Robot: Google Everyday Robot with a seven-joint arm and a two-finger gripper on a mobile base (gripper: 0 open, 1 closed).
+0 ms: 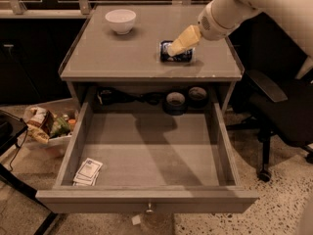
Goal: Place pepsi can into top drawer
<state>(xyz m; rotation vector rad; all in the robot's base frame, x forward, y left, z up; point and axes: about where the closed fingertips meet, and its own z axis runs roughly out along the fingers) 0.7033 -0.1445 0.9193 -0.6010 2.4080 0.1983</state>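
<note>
The pepsi can (182,56) lies on its side on the grey tabletop (112,53), right of centre. It is dark blue with silver markings. My gripper (172,48) comes in from the upper right on a white arm and hangs just over the can's left part, hiding some of it. The top drawer (146,199) is pulled wide open below the tabletop. Its flat front panel carries a small metal knob (149,209).
A white bowl (120,20) stands at the tabletop's back left. Small paper packets (88,172) lie in the drawer's front left corner. Two dark tape rolls (186,98) sit inside the drawer, at its back. A bin of snack wrappers (49,125) stands left, an office chair (276,106) right.
</note>
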